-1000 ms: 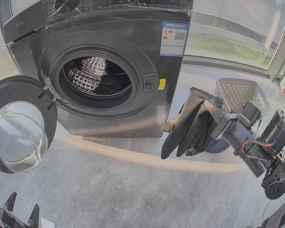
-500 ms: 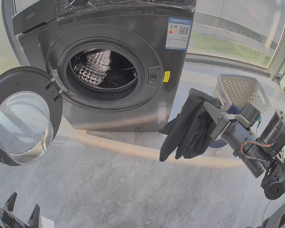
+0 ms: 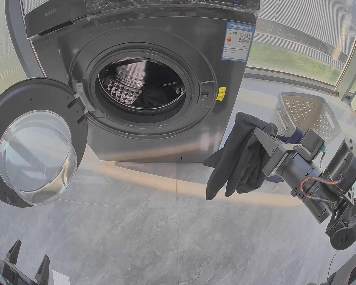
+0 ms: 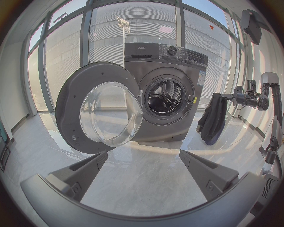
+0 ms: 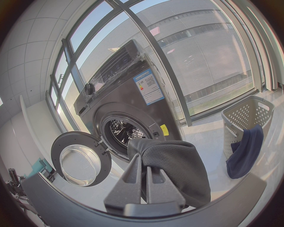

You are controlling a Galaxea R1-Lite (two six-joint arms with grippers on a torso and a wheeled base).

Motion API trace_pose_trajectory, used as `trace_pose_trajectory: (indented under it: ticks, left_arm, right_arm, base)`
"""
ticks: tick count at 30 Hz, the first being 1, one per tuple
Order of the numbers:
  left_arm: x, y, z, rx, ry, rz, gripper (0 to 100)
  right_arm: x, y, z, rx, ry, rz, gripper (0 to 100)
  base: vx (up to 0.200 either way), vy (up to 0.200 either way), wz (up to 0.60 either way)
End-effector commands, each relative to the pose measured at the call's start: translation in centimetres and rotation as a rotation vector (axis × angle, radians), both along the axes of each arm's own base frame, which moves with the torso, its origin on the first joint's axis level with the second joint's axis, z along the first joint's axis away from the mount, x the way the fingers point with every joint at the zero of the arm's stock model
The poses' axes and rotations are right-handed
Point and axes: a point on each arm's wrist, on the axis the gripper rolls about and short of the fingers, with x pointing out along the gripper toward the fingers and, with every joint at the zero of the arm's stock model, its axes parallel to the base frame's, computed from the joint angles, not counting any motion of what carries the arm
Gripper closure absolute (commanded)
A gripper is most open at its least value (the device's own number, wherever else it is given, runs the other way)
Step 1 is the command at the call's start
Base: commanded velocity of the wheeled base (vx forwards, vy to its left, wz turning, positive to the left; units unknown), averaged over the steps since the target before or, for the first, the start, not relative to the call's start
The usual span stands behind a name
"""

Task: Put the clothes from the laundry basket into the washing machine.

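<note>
Dark garment [image 3: 237,156] dangling, blue cloth [image 5: 245,153] over basket [image 5: 247,113], washer [image 3: 111,144] perhaps part-loaded

Head camera looks down, wrist cameras level, all sharing the washing machine [image 3: 122,143].

The washing machine [image 3: 159,148] is showing a front of dark grey metal with a smooth satin sheen, and crinkled clear plastic film [image 3: 167,5] is clinging glossily over its top. Inside, the drum [image 3: 124,91] is gleaming as bright, dimpled steel. The door [image 3: 39,148] is looking like matt dark plastic around a clear, glossy bowl. The garment [image 3: 237,152] is hanging as dark, matt cloth with a fine mesh weave. The basket [image 3: 307,111] is looking like pale matt plastic punched with holes, and a blue cloth [image 5: 245,150] is draping softly over its rim. The floor [image 3: 129,230] is shining as polished, stone-veined tile. The right gripper [image 5: 142,159] is showing matt dark grey plastic.
</note>
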Motion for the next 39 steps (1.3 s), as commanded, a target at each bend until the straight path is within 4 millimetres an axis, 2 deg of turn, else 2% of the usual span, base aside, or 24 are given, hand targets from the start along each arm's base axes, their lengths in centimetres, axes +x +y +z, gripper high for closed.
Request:
trace_pose_trajectory:
  ticks: [1,8,12,18,22,25,37,39]
  left_arm:
    - [0.1,0.0,-0.4,0.0,0.016,0.0,0]
    - [0.1,0.0,-0.4,0.0,0.013,0.0,0]
    - [0.1,0.0,-0.4,0.006,0.013,0.002,0]
    - [0.0,0.0,-0.4,0.009,-0.003,0.006,0]
    - [0.0,0.0,-0.4,0.009,-0.001,0.005,0]
    - [0.0,0.0,-0.4,0.009,-0.003,0.006,0]
    - [0.0,0.0,-0.4,0.008,-0.004,0.008,0]
    - [0.0,0.0,-0.4,0.009,-0.004,0.006,0]
  right_arm:
    - [0.0,0.0,0.0,-0.001,0.002,0.0,100]
    - [-0.1,0.0,-0.5,-0.016,0.016,0.001,100]
    - [-0.1,0.2,-2.4,-0.064,0.063,0.02,100]
    - [0.5,1.6,-1.2,-0.037,0.025,0.045,100]
    - [0.0,2.5,-1.0,-0.028,0.014,0.082,100]
    - [-0.1,2.5,-1.0,-0.027,0.013,0.085,100]
    - [-0.2,2.4,-0.8,-0.019,0.008,0.086,100]
    - [-0.2,2.4,-0.9,-0.022,0.012,0.086,100]
  base:
    - [0.0,0.2,0.0]
    - [0.0,0.171,0.0]
    - [0.0,0.0,0.0]
    - [0.0,0.0,0.0]
    - [0.0,0.0,0.0]
    - [0.0,0.2,0.0]
    - [0.0,0.0,0.0]
    - [0.0,-0.2,0.0]
